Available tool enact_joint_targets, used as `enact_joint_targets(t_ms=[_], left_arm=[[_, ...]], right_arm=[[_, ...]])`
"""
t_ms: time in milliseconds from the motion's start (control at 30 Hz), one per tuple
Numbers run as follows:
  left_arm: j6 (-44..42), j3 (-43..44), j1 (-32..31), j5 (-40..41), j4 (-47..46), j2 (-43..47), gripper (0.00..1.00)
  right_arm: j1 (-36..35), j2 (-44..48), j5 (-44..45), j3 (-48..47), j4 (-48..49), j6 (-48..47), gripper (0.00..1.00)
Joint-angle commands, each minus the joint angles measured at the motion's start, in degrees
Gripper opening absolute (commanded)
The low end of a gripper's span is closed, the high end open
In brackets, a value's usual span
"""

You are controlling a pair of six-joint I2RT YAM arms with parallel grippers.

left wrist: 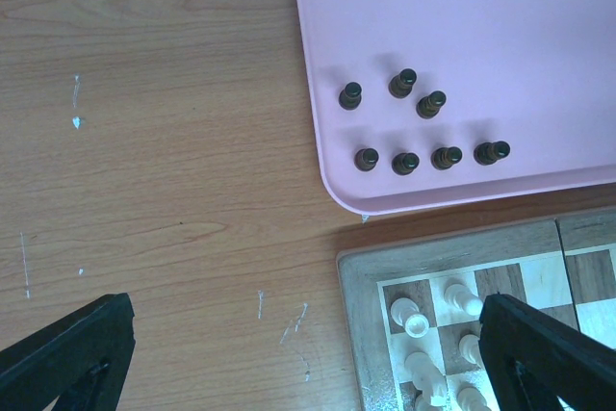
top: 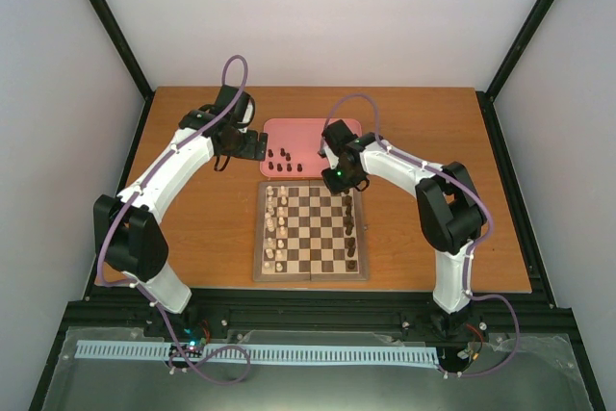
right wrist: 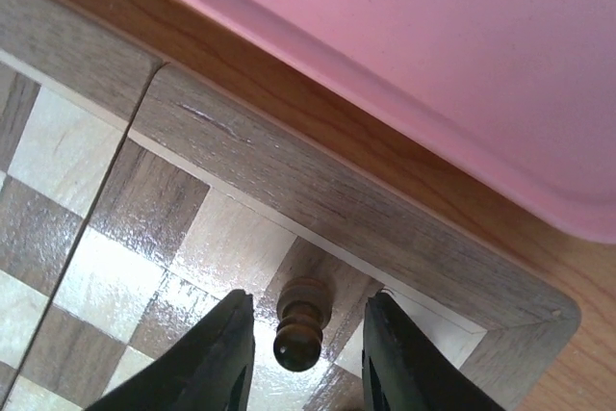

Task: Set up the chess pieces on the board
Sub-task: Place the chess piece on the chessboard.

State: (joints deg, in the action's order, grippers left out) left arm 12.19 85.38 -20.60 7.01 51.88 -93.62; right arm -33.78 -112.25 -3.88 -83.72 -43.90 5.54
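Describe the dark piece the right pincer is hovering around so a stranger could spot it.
Start at the wooden board, then go to its far right corner, beside the pink tray. On a dark square by that corner stands one dark piece; unlike the others, it sits between the fingers of the open right pincer, touching neither.

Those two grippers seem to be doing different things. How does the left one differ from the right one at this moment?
The left gripper is spread wide with nothing inside it. The right gripper has a narrow gap, with a dark chess piece standing in it, seemingly untouched. The left gripper hangs over the table beside the pink tray, while the right gripper is over a corner of the board. Both are open.
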Motion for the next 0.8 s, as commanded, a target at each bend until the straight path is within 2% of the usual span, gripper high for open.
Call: enact_joint_targets(t_ms=[0,133,433,767], left_arm=[[0.0,0.3,-0.4,-0.5,-0.8,1.4,1.0],[0.0,0.4,-0.4,-0.6,-0.7,1.4,1.0],[0.0,0.3,-0.4,-0.7,-0.9,1.6,1.0],[0.2,0.5,-0.4,-1.0,-1.0,1.6,1.0]], right_arm=[[0.2,0.2,0.2,-0.8,0.4,-0.4,0.36],[0.2,1.0,-0.1,-3.0,-0.7,-0.5,0.42],[0.0,0.9,-3.7,-9.3,-2.4,-0.5,0.43],[-1.0,-9.6,-7.0,-22.5,-4.4,-0.3,0.43]])
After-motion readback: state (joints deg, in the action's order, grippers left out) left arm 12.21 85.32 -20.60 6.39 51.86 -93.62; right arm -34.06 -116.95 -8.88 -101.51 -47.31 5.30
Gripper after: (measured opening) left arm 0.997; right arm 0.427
